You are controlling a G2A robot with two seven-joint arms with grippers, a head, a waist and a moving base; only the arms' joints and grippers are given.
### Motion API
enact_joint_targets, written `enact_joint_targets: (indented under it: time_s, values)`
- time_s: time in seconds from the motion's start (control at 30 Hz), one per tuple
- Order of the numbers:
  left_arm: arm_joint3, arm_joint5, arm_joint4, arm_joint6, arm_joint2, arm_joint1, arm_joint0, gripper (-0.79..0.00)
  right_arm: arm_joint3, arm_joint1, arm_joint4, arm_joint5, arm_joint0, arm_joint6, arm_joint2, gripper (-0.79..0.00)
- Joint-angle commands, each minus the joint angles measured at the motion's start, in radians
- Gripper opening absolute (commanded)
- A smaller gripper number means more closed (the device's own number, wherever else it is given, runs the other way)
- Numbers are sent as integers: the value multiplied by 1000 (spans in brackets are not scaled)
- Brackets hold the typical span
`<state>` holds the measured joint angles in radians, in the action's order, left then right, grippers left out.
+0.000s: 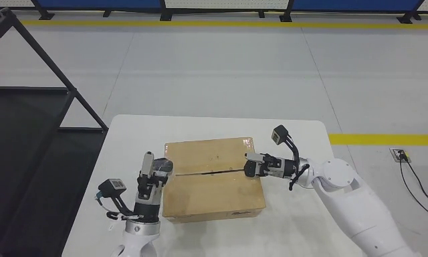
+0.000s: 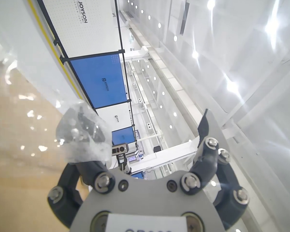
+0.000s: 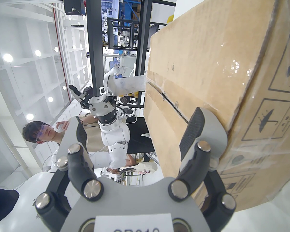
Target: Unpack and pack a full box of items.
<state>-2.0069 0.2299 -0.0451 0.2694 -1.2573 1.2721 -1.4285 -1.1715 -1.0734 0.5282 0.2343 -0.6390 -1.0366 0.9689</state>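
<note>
A closed cardboard box (image 1: 210, 183) sits in the middle of the white table (image 1: 294, 223), its two top flaps meeting at a centre seam under clear tape. My left gripper (image 1: 155, 165) stands at the box's left end, pointing up and open (image 2: 142, 117). A peeled strip of clear tape (image 2: 84, 131) clings to one of its fingers and runs back to the seam's end (image 3: 129, 84). My right gripper (image 1: 249, 164) is at the box's right end by the seam, open (image 3: 137, 119), with one finger (image 3: 192, 131) resting against the top edge of the box (image 3: 207, 56).
A black metal frame (image 1: 47, 90) stands off the table's left side. Bare tabletop lies behind the box and at the front right (image 1: 301, 237). The box's side carries printed handling symbols (image 3: 268, 119).
</note>
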Motion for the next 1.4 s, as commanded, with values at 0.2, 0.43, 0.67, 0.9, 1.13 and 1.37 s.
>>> enact_joint_targets:
  time_s: [0.2,0.43,0.67,0.9,1.13,1.37]
  values:
    - [41,-75,43,10,73,21,84,0,0,0,0,0,0,0,0,0]
    - [100,-135,64,1,130,39,148,0,0,0,0,0,0,0,0,0]
    - [140,-162,88,6,188,59,191,0,0,0,0,0,0,0,0,0]
    - [195,-185,104,10,229,78,231,0,0,0,0,0,0,0,0,0]
    - [244,-191,114,15,265,97,264,0,0,0,0,0,0,0,0,0]
    - [245,-177,125,12,283,112,271,0,0,0,0,0,0,0,0,0]
